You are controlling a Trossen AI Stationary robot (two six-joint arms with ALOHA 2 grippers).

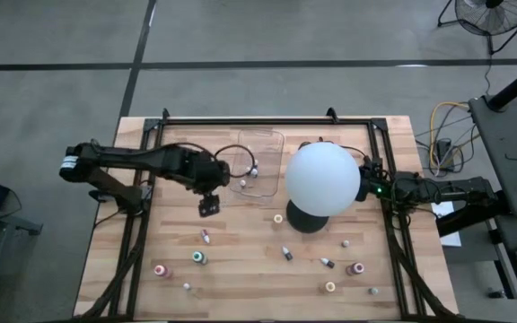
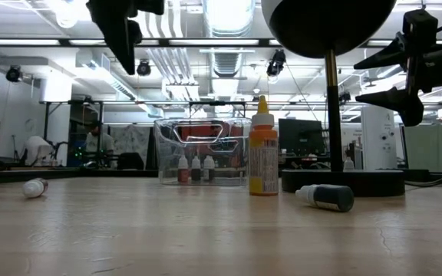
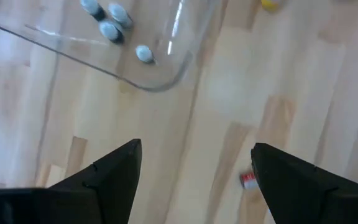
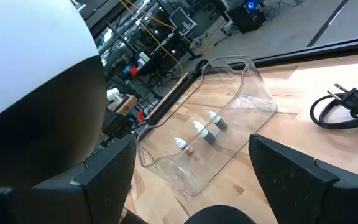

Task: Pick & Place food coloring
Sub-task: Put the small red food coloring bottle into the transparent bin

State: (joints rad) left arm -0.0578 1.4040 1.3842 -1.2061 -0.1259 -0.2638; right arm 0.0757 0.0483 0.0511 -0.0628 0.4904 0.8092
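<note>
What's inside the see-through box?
Three little bottles with white caps stand inside the clear box. No other bottles show in it, though its shiny walls blur some corners.

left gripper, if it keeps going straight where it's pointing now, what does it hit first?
Most likely bare table. The left gripper is open and empty, aimed at the wood just short of the clear tray corner. A small red-labelled bottle lies beside that line, near one finger; depth is hard to judge.

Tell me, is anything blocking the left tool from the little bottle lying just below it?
Nothing visible is. The left tool hangs open above bare wood, and the small bottle lies just beyond it on the table, with nothing between them.
</note>
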